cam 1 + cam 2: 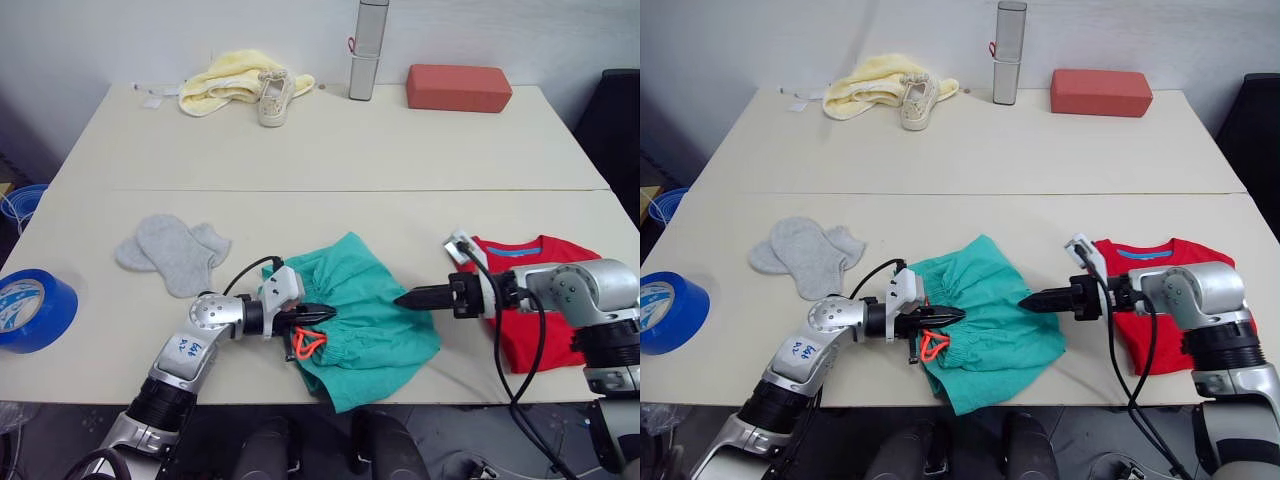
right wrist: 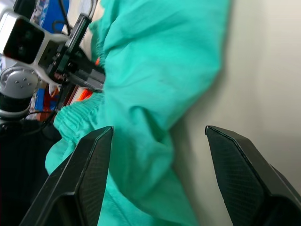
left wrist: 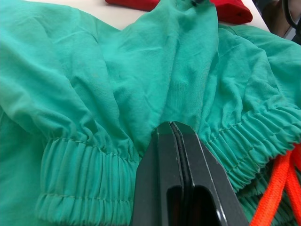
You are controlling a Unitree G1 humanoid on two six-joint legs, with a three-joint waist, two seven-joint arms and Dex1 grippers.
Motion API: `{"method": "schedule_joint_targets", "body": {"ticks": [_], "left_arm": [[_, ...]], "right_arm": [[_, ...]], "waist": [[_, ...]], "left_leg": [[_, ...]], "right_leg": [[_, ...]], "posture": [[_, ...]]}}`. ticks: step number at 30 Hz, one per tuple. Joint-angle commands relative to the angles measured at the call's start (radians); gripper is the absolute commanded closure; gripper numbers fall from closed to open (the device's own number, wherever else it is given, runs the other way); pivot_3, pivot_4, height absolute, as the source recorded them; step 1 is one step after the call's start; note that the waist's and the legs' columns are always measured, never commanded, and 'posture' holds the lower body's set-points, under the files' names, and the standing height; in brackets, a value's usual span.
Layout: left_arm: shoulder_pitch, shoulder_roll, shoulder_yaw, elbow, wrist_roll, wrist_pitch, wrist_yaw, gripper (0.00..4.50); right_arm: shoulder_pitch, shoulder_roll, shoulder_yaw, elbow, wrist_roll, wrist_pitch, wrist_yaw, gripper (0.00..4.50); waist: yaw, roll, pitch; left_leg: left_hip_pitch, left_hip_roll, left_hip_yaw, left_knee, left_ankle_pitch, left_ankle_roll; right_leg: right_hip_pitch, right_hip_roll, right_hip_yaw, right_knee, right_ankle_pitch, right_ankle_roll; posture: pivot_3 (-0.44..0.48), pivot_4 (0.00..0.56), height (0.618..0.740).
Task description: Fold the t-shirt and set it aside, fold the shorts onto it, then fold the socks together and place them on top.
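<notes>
The teal-green shorts (image 1: pixel 375 320) lie crumpled at the table's front middle, their orange drawstring (image 1: pixel 307 343) loose at the waistband. My left gripper (image 1: pixel 322 314) is shut on the gathered waistband, with the cloth bunched at its fingertips (image 3: pixel 171 129). At the shorts' right edge my right gripper (image 1: pixel 405 298) stands open, and in its wrist view the teal cloth lies between its fingers (image 2: pixel 94 179). The red t-shirt (image 1: pixel 540 262) lies folded at the front right, partly under my right arm. Two grey socks (image 1: pixel 175 250) overlap flat at the left.
A blue tape roll (image 1: pixel 30 310) sits at the front left edge. Along the far edge are a pale yellow cloth (image 1: pixel 235 80), a beige shoe (image 1: pixel 275 97), a clear plastic container and a red-brown block (image 1: pixel 458 87).
</notes>
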Motion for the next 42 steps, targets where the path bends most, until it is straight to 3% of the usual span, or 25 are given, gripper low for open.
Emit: {"method": "schedule_joint_targets", "body": {"ticks": [1,3,7,16,20,30,37,42], "left_arm": [[0.029,0.010,-0.010,0.041,0.023,0.006,-0.004,4.50],[0.028,0.011,-0.008,0.038,0.020,0.003,-0.007,4.50],[0.033,0.025,0.004,0.026,0.011,0.002,-0.020,4.50],[0.043,0.038,0.028,0.017,0.008,0.002,-0.020,4.50],[0.054,0.042,0.036,0.010,0.010,-0.002,-0.017,4.50],[0.062,0.045,0.038,0.004,0.009,-0.009,-0.024,4.50],[0.075,0.058,0.066,0.022,-0.018,-0.085,-0.074,4.50],[0.061,0.005,0.222,-0.079,-0.286,-0.043,-0.141,4.50]], "right_arm": [[-0.034,0.001,0.018,0.048,-0.019,-0.015,0.047,1.35],[-0.058,0.014,0.048,0.071,-0.016,0.018,0.078,1.35],[-0.095,0.053,0.103,0.098,-0.040,0.031,0.098,0.07],[-0.125,0.084,0.180,0.127,-0.089,0.023,0.146,0.03],[-0.156,0.119,0.201,0.163,-0.086,0.054,0.175,0.91],[-0.159,0.173,0.173,0.160,-0.071,0.097,0.162,4.46],[-0.128,0.098,0.061,0.062,0.000,0.185,0.146,4.49],[-0.112,0.130,-0.195,-0.038,0.108,0.302,0.022,4.49]], "waist": [[0.000,0.000,0.000],[-0.001,0.000,0.000],[-0.001,0.000,0.000],[-0.002,0.000,0.000],[-0.008,0.000,0.000],[-0.017,0.000,0.000],[-0.020,0.001,0.000],[-0.016,0.001,0.001]], "left_leg": [[0.000,0.000,0.000,0.000,0.000,0.000],[0.000,0.000,0.000,0.000,0.000,0.000],[0.000,0.000,0.000,0.000,0.000,0.000],[0.000,0.000,0.000,0.001,0.000,0.000],[0.000,0.000,0.000,0.001,0.000,-0.001],[0.000,0.000,0.000,0.001,0.000,-0.001],[0.001,0.000,-0.001,0.001,-0.003,-0.006],[-0.003,0.000,-0.001,0.003,-0.003,-0.005]], "right_leg": [[0.000,0.000,0.000,0.000,0.000,0.000],[0.000,0.000,0.000,0.000,0.000,0.000],[0.000,0.000,0.000,0.001,0.000,0.000],[0.000,0.000,0.000,0.001,0.000,0.000],[0.000,0.000,0.000,0.001,0.000,0.000],[0.000,0.000,0.000,0.002,0.000,0.000],[0.001,0.000,0.000,0.002,0.000,-0.001],[-0.001,-0.001,-0.001,0.002,0.000,0.000]], "posture": [[0.000,0.150,0.740],[0.000,0.150,0.740],[0.000,0.150,0.740],[0.000,0.150,0.740],[0.000,0.150,0.740],[0.000,0.150,0.740],[0.000,0.150,0.740],[0.000,0.150,0.740]]}}
